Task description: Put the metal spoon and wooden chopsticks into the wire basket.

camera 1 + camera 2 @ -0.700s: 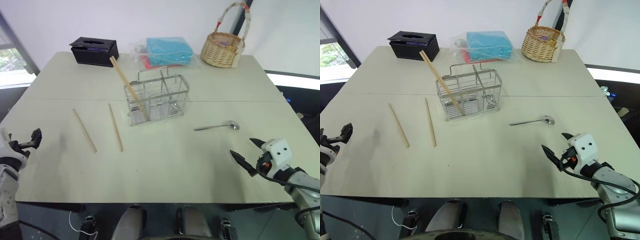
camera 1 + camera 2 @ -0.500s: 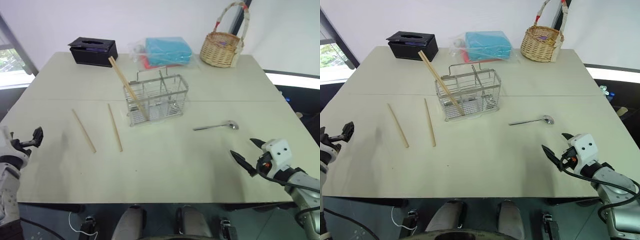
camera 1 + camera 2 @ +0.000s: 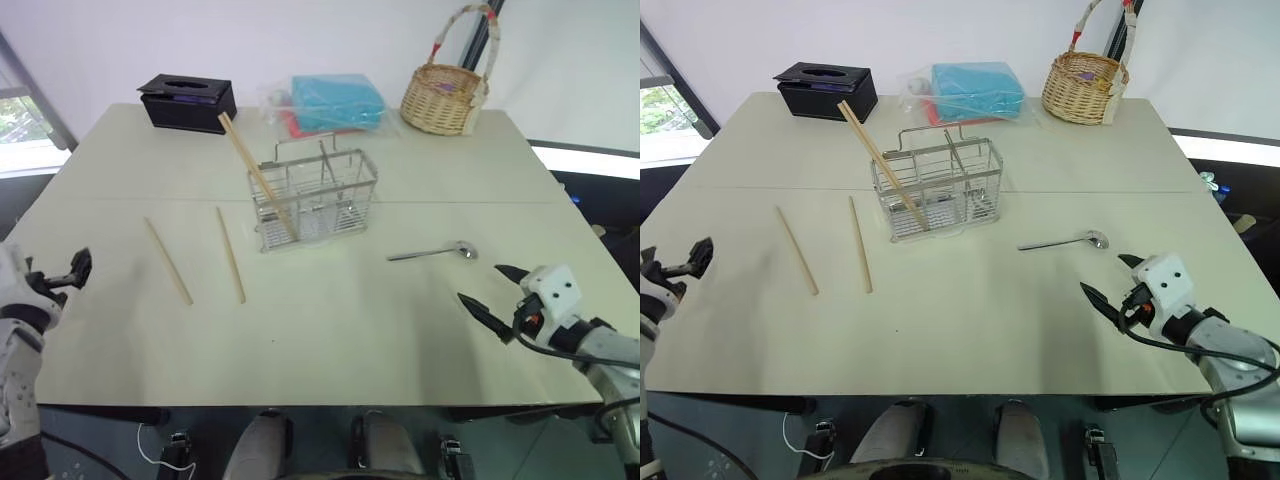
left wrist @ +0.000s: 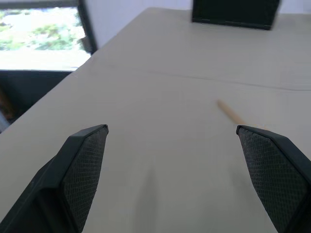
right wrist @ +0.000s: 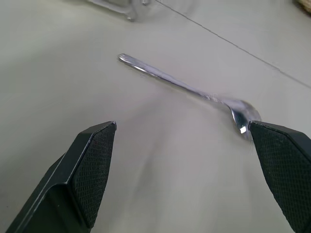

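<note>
One pair of wooden chopsticks [image 3: 255, 172] is already leaning in the wire basket [image 3: 316, 198], standing tilted in its left compartment with the upper ends sticking out toward the black box [image 3: 187, 100] at the back of the tabletop [image 3: 340, 330]. So I would judge the job as only partly done. Two more chopsticks [image 3: 198, 258] are lying flat on the tabletop to the left of the wire basket, side by side but apart from each other, and nothing is touching them. The metal spoon [image 3: 432, 252] is lying flat to the right of the wire basket and a little nearer the front edge, its handle pointing back toward the basket and its bowl facing away.

The right tool [image 3: 493, 293] is hovering just in front of the spoon, on the side away from the wire basket, its two black fingers [image 5: 87, 167] spread wide with nothing between them; the wrist camera is looking straight over the spoon, so it seems to be lining up for that pickup. The left tool [image 3: 66, 271] is hanging out at the tabletop's left edge, well away from the wire basket and short of the loose chopsticks, its fingers likewise standing wide apart and empty, pointing roughly level across the surface.
</note>
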`<state>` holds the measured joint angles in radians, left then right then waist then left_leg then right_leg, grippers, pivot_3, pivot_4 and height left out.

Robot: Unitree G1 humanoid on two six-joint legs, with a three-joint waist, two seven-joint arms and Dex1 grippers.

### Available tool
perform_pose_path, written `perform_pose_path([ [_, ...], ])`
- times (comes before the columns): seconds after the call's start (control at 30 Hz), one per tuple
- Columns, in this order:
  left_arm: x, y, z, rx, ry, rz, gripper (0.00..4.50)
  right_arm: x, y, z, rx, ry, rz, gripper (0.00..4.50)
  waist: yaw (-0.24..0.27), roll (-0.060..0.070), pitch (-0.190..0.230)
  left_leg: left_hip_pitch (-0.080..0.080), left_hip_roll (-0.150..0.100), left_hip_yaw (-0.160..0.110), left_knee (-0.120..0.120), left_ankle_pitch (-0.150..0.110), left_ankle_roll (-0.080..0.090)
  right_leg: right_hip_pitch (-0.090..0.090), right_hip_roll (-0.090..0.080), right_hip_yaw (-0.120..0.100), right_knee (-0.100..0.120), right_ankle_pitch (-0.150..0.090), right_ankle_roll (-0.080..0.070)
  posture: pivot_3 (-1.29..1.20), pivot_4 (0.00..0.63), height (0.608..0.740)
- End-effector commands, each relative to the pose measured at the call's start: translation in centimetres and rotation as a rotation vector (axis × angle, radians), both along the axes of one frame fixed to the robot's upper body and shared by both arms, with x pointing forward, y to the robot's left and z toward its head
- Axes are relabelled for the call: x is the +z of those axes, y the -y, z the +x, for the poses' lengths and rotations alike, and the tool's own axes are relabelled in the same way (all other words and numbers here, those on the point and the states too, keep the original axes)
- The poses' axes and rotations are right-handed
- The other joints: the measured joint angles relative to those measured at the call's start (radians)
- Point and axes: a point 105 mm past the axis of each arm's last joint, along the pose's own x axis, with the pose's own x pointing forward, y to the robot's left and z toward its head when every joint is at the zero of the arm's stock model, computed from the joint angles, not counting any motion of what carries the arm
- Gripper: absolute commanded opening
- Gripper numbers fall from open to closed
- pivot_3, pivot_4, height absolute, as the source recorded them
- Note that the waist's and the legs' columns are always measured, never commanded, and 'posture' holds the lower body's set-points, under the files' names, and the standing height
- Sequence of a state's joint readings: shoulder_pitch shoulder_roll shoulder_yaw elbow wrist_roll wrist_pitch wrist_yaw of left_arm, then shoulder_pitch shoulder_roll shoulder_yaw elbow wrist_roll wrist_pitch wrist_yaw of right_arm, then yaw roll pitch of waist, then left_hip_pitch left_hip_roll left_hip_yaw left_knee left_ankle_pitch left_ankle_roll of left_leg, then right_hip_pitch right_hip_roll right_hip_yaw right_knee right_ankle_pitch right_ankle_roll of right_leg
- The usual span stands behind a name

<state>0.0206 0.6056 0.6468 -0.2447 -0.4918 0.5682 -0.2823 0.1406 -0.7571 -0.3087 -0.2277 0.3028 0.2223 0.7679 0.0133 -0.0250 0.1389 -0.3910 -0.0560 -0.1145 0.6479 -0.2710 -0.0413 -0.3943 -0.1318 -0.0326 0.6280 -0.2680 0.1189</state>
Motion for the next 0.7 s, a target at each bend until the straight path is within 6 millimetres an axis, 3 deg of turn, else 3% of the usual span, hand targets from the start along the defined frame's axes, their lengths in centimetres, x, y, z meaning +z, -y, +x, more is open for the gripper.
perform_pose_path([
  [0.03,3.6,5.1,0.6,-0.267,0.061,0.07,4.44,2.4,-1.1,1.4,0.163,0.047,-0.098,4.48,0.0,0.001,0.001,0.0,0.0,0.001,0.0,0.0,0.0,0.0,0.0,0.0,0.0,0.0,0.0,0.0,0.15,0.661],
  [0.1,4.2,8.0,0.3,-0.435,0.044,0.081,4.44,3.5,-2.0,2.2,0.286,0.045,-0.165,4.48,-0.002,0.002,0.001,0.0,0.0,0.002,0.0,0.0,0.001,0.0,-0.001,0.0,0.0,0.0,0.0,0.0,0.15,0.661],
  [0.2,4.4,10.8,-0.3,-0.602,0.002,0.116,4.44,4.2,-2.7,3.0,0.406,0.034,-0.226,4.48,-0.003,0.002,0.001,0.0,0.0,0.002,-0.001,0.001,0.003,0.0,-0.001,0.0,-0.001,0.0,0.0,0.0,0.15,0.661],
  [0.3,4.8,15.9,-2.0,-0.937,-0.073,0.16,4.44,5.0,-3.8,5.2,0.579,0.0,-0.354,4.48,-0.01,0.004,0.004,0.0,0.001,0.003,-0.002,0.001,0.003,-0.001,0.0,-0.001,-0.002,0.0,0.0,0.0,0.15,0.661],
  [0.4,4.6,18.6,-3.2,-1.129,-0.126,0.208,4.44,4.8,-3.9,7.6,0.641,-0.075,-0.418,4.48,-0.016,0.006,0.006,0.0,0.0,0.004,0.0,0.001,0.004,0.0,-0.001,0.0,-0.003,0.001,-0.001,0.0,0.15,0.661],
  [0.5,4.4,19.8,-3.7,-1.223,-0.149,0.237,4.44,4.3,-3.8,8.9,0.682,-0.157,-0.459,4.48,-0.021,0.004,0.006,0.001,0.0,0.003,-0.001,0.001,0.004,0.002,0.001,-0.001,-0.004,0.001,-0.001,0.0,0.15,0.661],
  [0.7,5.5,20.8,-3.1,-1.242,-0.092,0.266,4.44,2.4,-2.8,10.6,0.675,-0.39,-0.59,4.48,-0.029,0.006,0.009,0.0,-0.001,0.003,-0.002,0.001,0.004,0.001,0.003,-0.001,-0.006,0.001,0.0,0.0,0.15,0.661],
])
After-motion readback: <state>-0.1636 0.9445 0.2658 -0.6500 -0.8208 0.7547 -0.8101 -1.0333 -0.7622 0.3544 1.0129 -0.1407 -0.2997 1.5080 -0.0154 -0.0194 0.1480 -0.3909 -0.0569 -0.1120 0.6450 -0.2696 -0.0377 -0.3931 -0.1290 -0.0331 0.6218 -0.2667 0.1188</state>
